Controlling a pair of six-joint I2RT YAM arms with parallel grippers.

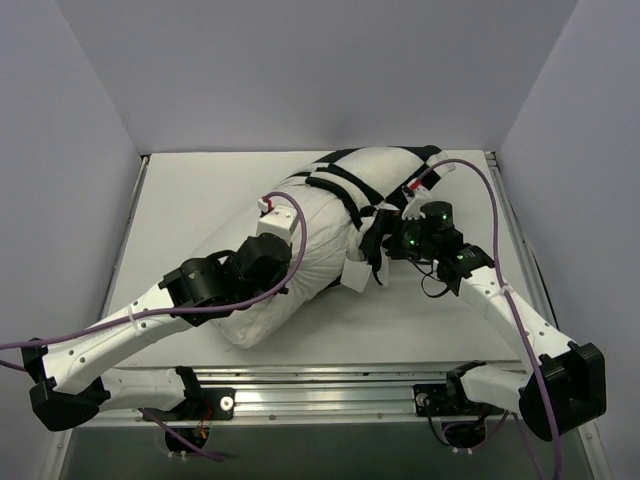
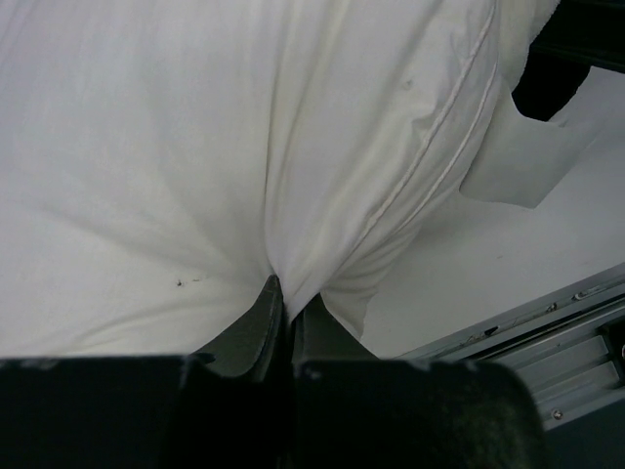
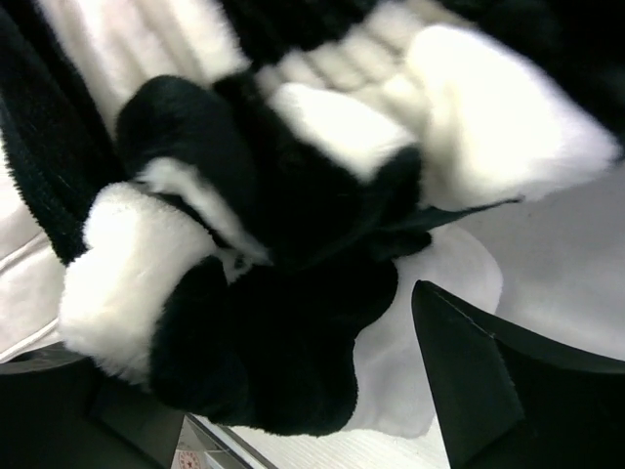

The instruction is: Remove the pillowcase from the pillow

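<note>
White cotton is pinched tight in the left gripper (image 2: 285, 311). Its jaws are closed together on a fold of the pillow (image 1: 300, 255) at the pillow's near-left end, so that end looks anchored on the table (image 1: 190, 200). The pillowcase (image 3: 293, 244), the fuzzy black-and-white checkered one, is bunched up at the pillow's far-right end. Roughly the far third of the pillow is covered and the rest is bare. The right gripper (image 1: 398, 240) is on the move right at that bunched rim, on the pillow's right side. Its jaws are seen standing wide apart with a wad of fleece between them, and nothing is clamped as far as can be told.

So the step looks like the peel itself, caught between bites and well past halfway. Next, a fresh bite is called for on the case's rim, jaws shut on fleece only and not on the pillow underneath. Then a pull is needed away from the pillow's pinned end, out past its far-right end. If too thin a fold is caught, a slip seems likely.
</note>
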